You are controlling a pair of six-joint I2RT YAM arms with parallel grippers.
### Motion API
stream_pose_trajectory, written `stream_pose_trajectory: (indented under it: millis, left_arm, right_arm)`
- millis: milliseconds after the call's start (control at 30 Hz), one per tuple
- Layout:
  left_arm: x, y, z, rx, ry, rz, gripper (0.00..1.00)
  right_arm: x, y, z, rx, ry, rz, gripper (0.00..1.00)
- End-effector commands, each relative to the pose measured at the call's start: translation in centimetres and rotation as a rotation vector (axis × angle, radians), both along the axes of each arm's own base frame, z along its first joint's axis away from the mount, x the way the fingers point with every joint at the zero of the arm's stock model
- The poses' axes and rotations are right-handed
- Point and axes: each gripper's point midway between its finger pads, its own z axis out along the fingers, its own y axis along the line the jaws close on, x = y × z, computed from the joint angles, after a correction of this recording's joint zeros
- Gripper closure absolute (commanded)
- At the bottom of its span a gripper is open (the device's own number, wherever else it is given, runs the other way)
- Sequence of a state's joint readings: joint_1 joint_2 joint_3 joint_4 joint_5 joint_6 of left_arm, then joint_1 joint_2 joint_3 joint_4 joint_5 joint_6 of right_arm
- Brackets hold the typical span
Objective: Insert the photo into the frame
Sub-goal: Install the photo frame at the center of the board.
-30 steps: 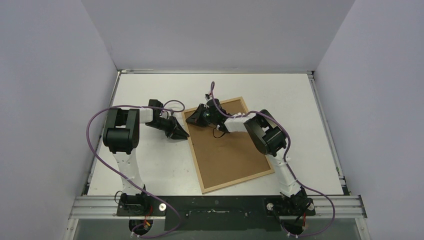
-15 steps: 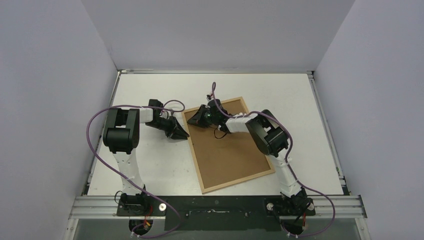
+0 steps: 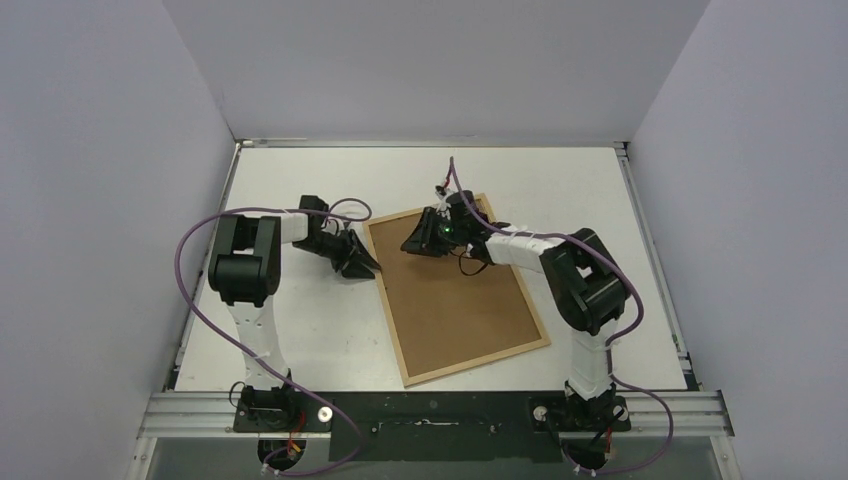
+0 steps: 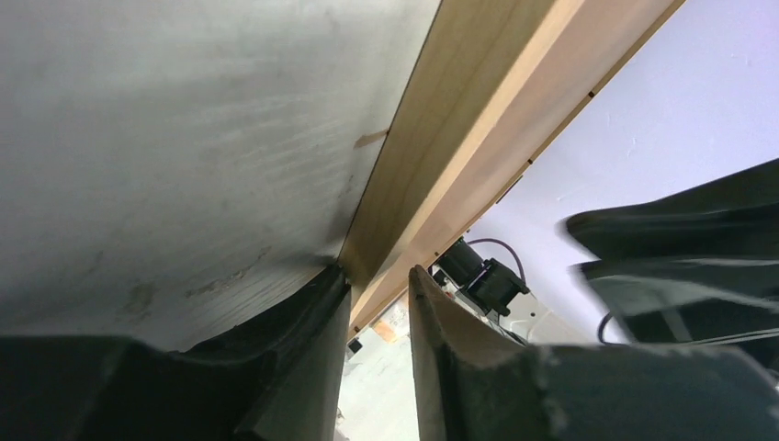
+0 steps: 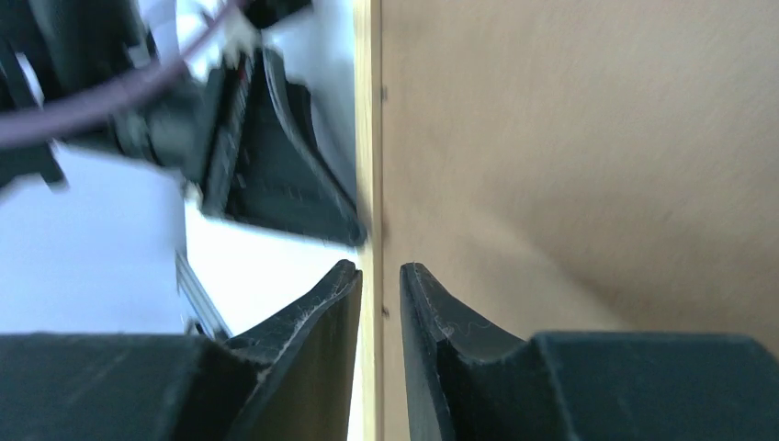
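Left gripper point(image 3: 366, 268) stands slightly open astride the frame point(image 3: 460, 310) at its edge; right gripper point(image 3: 411, 246), narrowly parted, hovers over its brown back.

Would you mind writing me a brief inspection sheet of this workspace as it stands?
Surface: white table, a few faint scuffs and smudges.
Job's things: frame lies brown back up, skewed on the table; photo not seen.
Clutter: nothing seen.
Tools: left tool has its tips either side of the frame's left rail, grip cannot be told; right tool is over the frame's far end, jaws slightly apart, empty.
Cables: purple cables loop along both arms.
Surroundings: plain pale walls on three sides; metal rail at the near edge.
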State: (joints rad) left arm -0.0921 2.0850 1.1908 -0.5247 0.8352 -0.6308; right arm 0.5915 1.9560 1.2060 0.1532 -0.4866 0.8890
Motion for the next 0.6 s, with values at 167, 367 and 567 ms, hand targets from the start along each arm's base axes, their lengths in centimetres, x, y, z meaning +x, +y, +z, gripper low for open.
stream_pose_trajectory:
  millis: [167,367,567]
  left_arm:
    - [-0.1,4.9,-9.1,0.398,0.068,-0.052,0.83]
    - [-0.6,5.5,-9.7,0.435,0.094,-0.063,0.89]
    - [-0.8,5.7,-10.1,0.445,0.107,-0.062,0.92]
  right_arm:
    - [-13.3,0.6,-1.6,-0.027,0.052,0.458,0.77]
    - [-16.7,2.9,-0.4,0.129,0.105,0.484,0.94]
    - [-18.6,2.7,-1.8,0.127,0.168,0.475,1.0]
